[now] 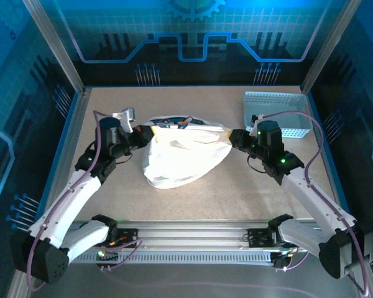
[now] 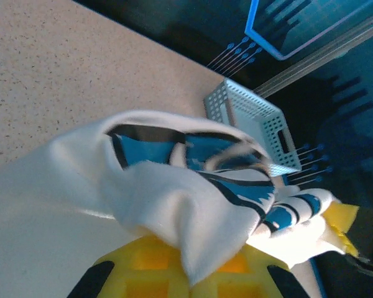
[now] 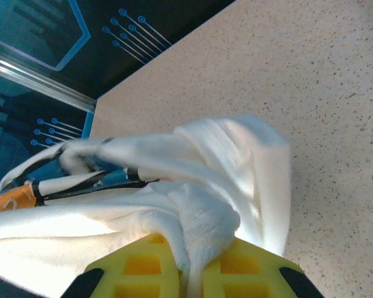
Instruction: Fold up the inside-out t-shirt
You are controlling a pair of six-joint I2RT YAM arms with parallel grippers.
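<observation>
T-shirt (image 1: 180, 158) mid-table: likely light, limp, best held by hems. Left gripper (image 1: 147, 135) clenched on its 9 o'clock edge, right gripper (image 1: 231, 137) clenched at 3 o'clock.

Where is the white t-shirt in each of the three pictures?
Top external: the t-shirt is in the middle of the picture, a white heap over the table.
Left wrist: the t-shirt spreads across the lower half, white with blue stripes.
Right wrist: the t-shirt is bunched across the lower left and middle.
Shared landmark: the speckled beige table lies behind the shirt in all three.
</observation>
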